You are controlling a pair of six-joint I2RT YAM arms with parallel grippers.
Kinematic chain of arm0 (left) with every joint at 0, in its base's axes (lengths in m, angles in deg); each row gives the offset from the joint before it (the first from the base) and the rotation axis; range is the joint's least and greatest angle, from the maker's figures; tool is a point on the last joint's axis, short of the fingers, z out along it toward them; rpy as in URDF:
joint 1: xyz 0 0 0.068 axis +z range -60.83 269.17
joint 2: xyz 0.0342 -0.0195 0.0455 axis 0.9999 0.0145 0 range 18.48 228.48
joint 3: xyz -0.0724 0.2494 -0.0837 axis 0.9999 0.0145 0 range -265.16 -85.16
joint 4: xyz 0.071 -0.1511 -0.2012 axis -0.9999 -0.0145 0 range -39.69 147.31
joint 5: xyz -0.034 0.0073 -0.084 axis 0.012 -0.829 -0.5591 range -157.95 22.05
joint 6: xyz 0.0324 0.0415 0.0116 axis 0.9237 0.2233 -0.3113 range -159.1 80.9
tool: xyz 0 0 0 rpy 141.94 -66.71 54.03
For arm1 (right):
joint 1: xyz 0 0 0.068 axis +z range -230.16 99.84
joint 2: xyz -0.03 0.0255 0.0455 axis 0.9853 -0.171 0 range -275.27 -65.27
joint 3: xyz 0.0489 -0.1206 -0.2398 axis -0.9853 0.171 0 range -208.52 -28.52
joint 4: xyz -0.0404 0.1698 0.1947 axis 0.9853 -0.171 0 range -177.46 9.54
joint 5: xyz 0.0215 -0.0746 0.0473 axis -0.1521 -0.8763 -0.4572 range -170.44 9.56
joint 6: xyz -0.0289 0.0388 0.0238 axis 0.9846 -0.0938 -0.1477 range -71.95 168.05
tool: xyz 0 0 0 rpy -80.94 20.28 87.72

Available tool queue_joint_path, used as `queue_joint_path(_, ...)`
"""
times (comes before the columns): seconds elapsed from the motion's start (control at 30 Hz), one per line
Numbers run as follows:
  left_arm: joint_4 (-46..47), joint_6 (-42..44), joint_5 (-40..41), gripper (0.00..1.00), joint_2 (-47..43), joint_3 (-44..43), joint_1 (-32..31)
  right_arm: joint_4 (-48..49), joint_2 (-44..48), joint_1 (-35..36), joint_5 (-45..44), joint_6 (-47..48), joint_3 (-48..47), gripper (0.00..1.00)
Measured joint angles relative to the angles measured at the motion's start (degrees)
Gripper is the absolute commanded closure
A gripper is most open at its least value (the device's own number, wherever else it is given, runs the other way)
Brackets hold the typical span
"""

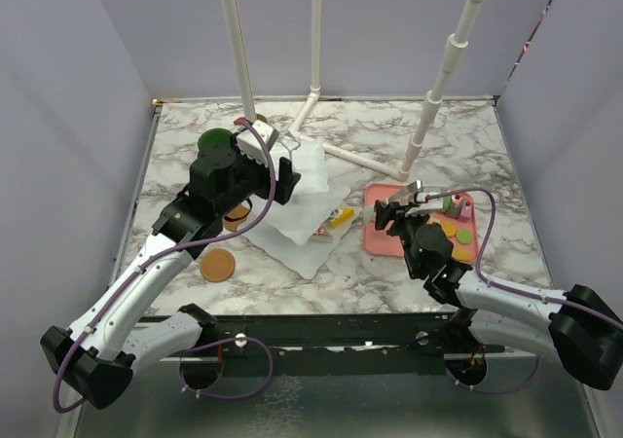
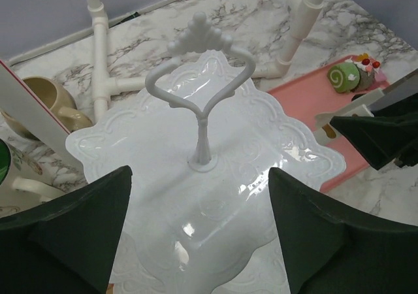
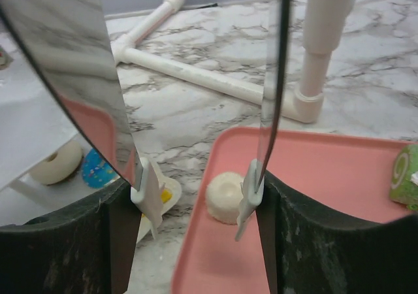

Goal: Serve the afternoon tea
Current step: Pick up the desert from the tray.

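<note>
White and wavy-edged, the tiered stand [image 1: 310, 232] sits near the middle of the marble-patterned bench [image 1: 409, 136], with the pink tray [image 1: 378, 238] just to its right. The left tool [image 2: 199, 171] hangs over the stand's top plate, its 2 dark fingers [image 2: 78, 235] spread wide apart on either side of the view and gripping nothing. The looped handle [image 2: 203, 127] rises beyond them. A beige mug [image 2: 46, 98] and a green-lined mug [image 1: 216, 143] stand to the left of the stand, and 1 round brown coaster [image 1: 218, 264] lies on the bench nearer the arm bases. The right tool [image 3: 198, 201] hovers at the tray's left edge with its white-tipped fingers apart. A cream round pastry [image 3: 225, 196] lies on the tray in the gap between them, not pinched. A green swirl roll [image 3: 406, 176] rests farther right on the tray. Under the stand's upper plate lie a cream ring biscuit [image 3: 59, 163] and a blue biscuit [image 3: 98, 170], side by side.
</note>
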Motion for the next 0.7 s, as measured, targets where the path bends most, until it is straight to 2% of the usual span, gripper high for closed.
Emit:
queue_joint_path(0.1, -1.11, 0.57, -2.14, 0.01, -0.09, -0.85, 1.18, -0.39, -2.47, -3.26, -0.22, -0.37, -1.03, 0.34)
queue_joint_path(0.27, -3.98, 1.57, -6.58, 0.01, -0.24, -1.07, 3.06, -0.11, -8.50, -7.76, 0.96, -1.11, -3.37, 0.34)
queue_joint_path(0.5, -6.80, 5.49, -15.17, 0.01, 3.61, -4.85, 7.61, 0.81, -15.54, -10.27, 4.35, -2.12, -5.40, 0.36)
queue_joint_path(0.6, -6.86, 6.75, -18.73, 0.02, 5.88, -6.60, 9.55, 1.25, -17.09, -10.51, 5.35, -2.54, -5.66, 0.42)
queue_joint_path(0.7, -6.95, 7.67, -20.96, 0.06, 7.21, -7.45, 10.71, 1.92, -18.14, -10.64, 5.79, -2.80, -5.70, 0.52)
